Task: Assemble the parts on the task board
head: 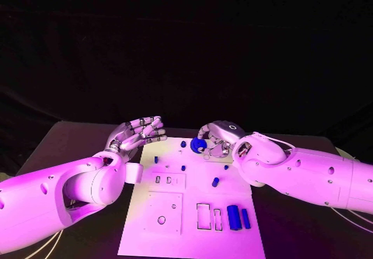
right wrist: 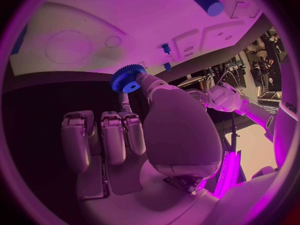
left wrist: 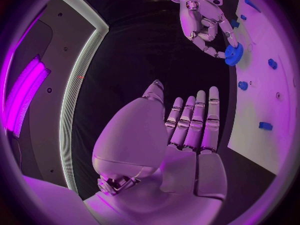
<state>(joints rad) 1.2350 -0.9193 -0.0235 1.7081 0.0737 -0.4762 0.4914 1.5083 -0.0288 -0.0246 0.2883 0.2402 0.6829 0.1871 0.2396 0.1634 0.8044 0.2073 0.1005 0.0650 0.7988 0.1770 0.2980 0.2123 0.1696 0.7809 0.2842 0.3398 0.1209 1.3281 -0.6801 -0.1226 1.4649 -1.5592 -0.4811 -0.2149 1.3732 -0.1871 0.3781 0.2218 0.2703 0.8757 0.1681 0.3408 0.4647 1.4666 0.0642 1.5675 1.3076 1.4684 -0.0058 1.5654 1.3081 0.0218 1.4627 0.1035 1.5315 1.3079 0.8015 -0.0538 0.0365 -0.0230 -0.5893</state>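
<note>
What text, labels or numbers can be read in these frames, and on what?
None can be read.
Task board: cut-out slots and holes, no printed words or numbers legible.
Blue gear held by the right hand: no marking visible.
Right wrist view, white arm at the edge: a few dark characters, too blurred and cut off to read.

No readable text, labels, brands or numbers on any surface in view.
</note>
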